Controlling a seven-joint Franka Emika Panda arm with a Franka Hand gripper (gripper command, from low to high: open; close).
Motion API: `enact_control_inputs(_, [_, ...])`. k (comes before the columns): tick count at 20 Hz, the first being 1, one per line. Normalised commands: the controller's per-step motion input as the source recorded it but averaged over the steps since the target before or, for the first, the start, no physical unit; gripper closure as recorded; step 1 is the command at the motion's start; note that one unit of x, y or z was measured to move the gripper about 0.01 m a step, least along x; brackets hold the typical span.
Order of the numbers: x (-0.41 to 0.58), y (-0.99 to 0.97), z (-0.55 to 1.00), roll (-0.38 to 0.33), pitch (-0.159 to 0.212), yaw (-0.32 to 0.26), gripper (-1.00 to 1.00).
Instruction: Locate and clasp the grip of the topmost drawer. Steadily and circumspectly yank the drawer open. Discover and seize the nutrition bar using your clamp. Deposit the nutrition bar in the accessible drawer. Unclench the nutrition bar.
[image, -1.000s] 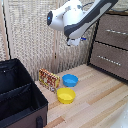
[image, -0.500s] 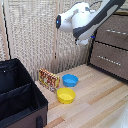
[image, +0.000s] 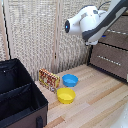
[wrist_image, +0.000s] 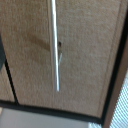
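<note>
The tool cannot be made out in either view: in the exterior view the arm (image: 90, 22) covers it, and its fingers never enter the wrist view. The dresser (image: 111, 52) is cut off by the exterior view's right edge, its topmost drawer (image: 120, 31) partly hidden behind the arm. The black case (image: 17, 97) runs off the left and bottom edges. In the wrist view the handle (wrist_image: 54, 45) is blurred and leaves the picture at one end. The bar's (image: 49, 79) print is too small to read.
</note>
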Motion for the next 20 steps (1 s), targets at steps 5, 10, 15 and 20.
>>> enact_control_inputs(5, [0.0, -0.58, -0.15, -0.006, 0.001, 0.238, -1.0])
enact_control_inputs(10, [-0.059, -0.53, -0.01, -0.046, 0.018, 0.198, -1.0])
enact_control_inputs(15, [-0.002, -0.41, 0.01, -0.065, 0.037, 0.118, -1.0])
enact_control_inputs(20, [0.0, -0.03, 0.0, 0.0, 0.0, 0.006, 1.0])
